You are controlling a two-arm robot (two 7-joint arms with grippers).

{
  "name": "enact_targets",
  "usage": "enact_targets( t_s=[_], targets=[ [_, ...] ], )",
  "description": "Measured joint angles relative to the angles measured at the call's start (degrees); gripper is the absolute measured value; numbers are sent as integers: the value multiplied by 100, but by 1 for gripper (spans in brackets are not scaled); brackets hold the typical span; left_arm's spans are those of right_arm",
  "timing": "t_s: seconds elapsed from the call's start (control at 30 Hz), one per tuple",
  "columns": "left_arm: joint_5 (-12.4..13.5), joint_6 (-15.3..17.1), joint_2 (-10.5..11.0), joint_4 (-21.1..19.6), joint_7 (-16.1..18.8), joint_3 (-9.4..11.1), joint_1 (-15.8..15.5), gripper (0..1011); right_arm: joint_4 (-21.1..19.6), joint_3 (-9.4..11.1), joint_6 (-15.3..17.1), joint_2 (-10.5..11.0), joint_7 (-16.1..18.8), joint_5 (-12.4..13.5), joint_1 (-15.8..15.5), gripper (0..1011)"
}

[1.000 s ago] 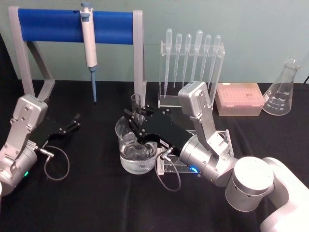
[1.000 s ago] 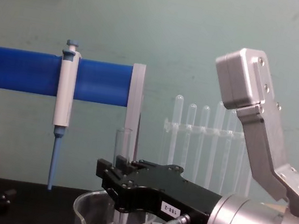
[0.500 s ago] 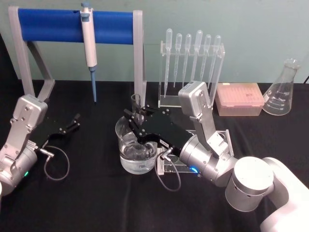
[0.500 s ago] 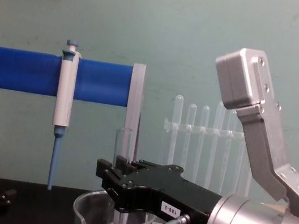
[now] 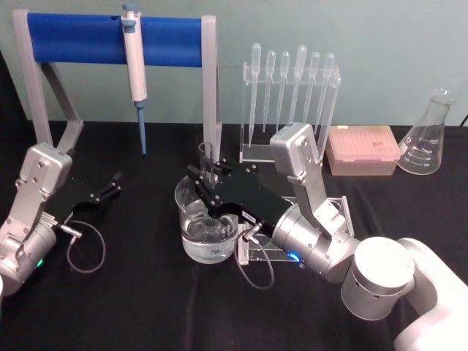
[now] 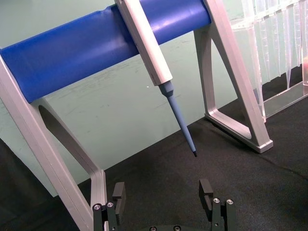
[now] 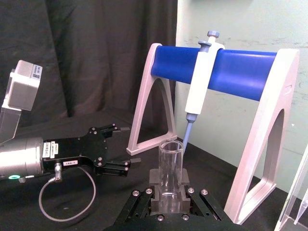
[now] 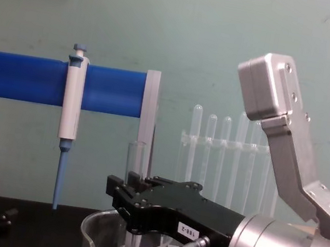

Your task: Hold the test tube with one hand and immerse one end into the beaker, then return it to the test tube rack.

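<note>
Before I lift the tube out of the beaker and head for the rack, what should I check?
1. Grip: right gripper shut on the clear glass test tube: ok.
2. Tube upright: ok.
3. Tube inside the rim of the wide clear glass beaker: ok.
4. Tube's lower end under the water: cannot tell, the gripper hides it.
5. Free hole in the clear plastic rack: cannot tell, the right arm covers it.
6. Left gripper open, at the left of the black table, apart from the beaker: ok.
</note>
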Motion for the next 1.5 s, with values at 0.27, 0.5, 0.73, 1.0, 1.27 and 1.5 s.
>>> enact_targets(
  t_s=[0.27, 0.5, 0.73, 1.0, 1.27, 1.5],
  targets=[
    [0, 0, 0, 0, 0, 0, 0, 1000, 0, 0, 0, 0, 0, 0, 0, 225],
    [0, 0, 0, 0, 0, 0, 0, 1000, 0, 0, 0, 0, 0, 0, 0, 225],
    [0, 0, 0, 0, 0, 0, 0, 1000, 0, 0, 0, 0, 0, 0, 0, 225],
    [0, 0, 0, 0, 0, 0, 0, 1000, 0, 0, 0, 0, 0, 0, 0, 225],
    [0, 0, 0, 0, 0, 0, 0, 1000, 0, 0, 0, 0, -1, 0, 0, 225],
    [0, 0, 0, 0, 0, 0, 0, 1000, 0, 0, 0, 0, 0, 0, 0, 225]
  ],
)
